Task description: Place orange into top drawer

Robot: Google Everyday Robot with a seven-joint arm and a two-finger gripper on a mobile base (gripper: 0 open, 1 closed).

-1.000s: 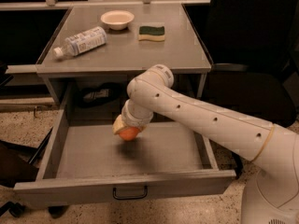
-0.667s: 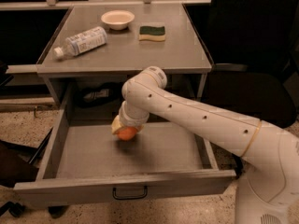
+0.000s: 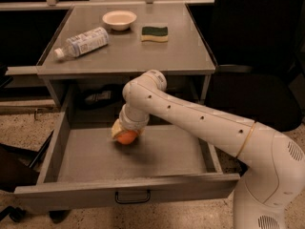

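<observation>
Grey cabinet (image 3: 157,56), top drawer (image 3: 190,187) open, end effector (image 3: 124,131) holding orange (image 3: 127,138) inside

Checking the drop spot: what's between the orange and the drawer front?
Only bare floor of the top drawer, camera view; the gripper holds the orange near its back.

matt metal top drawer (image 3: 157,152); inside, matt fingers (image 3: 117,129) round smooth orange (image 3: 127,137)

The white arm (image 3: 205,123) is reaching in from the right, sloping down and leftward. The wrist (image 3: 134,114) is bending straight down. The gripper (image 3: 125,131) is pointing downward (mostly hidden under the wrist), hanging low inside the top drawer (image 3: 162,154), right at the orange (image 3: 127,138).
</observation>
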